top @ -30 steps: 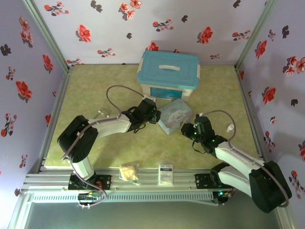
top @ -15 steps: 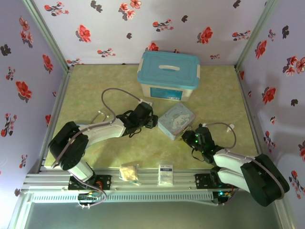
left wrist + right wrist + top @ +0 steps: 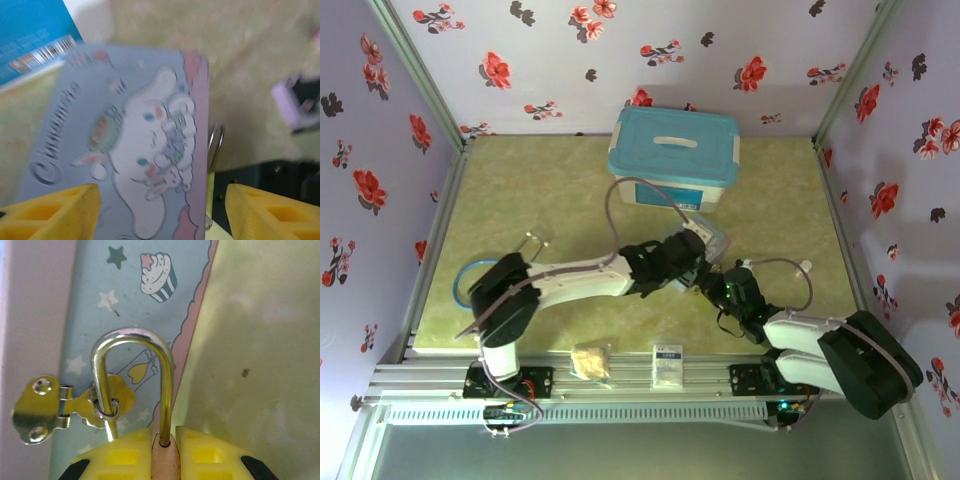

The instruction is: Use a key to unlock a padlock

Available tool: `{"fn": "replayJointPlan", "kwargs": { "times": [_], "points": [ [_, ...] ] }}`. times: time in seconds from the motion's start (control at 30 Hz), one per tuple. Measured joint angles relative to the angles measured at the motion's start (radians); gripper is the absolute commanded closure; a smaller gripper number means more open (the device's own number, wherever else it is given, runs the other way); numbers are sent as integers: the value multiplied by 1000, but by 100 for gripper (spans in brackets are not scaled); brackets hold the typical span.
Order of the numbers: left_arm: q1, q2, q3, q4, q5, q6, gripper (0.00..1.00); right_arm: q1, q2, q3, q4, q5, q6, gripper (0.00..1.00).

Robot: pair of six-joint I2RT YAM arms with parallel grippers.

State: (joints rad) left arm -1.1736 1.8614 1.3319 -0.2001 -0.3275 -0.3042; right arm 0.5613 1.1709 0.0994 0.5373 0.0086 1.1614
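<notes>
Table (image 3: 540, 190): a green mat walled in by flowered panels.
Storage box (image 3: 673, 160): teal-lidded, at the back centre.
Cartoon tin (image 3: 125, 145): pale blue with a white long-eared character on its lid; it lies just in front of the box, its latch side facing the right arm.
Left gripper (image 3: 160, 215): spread wide above the tin's lid, one yellow finger toward either side of it.
Right gripper (image 3: 167, 450): closed narrow, clamping the lock's brass body between its yellow pads.
Beige packet (image 3: 591, 361) and white card (image 3: 667, 365): on the front rail, apart from each other.
Padlock (image 3: 166, 405): at the tin's latch edge, its silver shackle arching up across the starred side of the tin.
Hasp (image 3: 60, 402): brass, fixed to the tin, its eye threaded by one leg of the shackle.
</notes>
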Motion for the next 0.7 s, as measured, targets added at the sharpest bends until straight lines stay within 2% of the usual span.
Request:
{"fn": "replayJointPlan", "kwargs": {
  "times": [0.07,0.2,0.4,0.7],
  "points": [
    [-2,40,0,-50,-16,10,40,0,1,-5,22,2,8,98],
    [-4,36,-10,-64,-35,24,35,0,-14,-6,31,19,13,99],
    [-26,35,-13,-102,-92,24,36,-6,-46,-6,27,29,13,99],
    [-32,2,-71,-108,-147,26,36,-86,-153,2,12,58,-15,99]
  ]
}}
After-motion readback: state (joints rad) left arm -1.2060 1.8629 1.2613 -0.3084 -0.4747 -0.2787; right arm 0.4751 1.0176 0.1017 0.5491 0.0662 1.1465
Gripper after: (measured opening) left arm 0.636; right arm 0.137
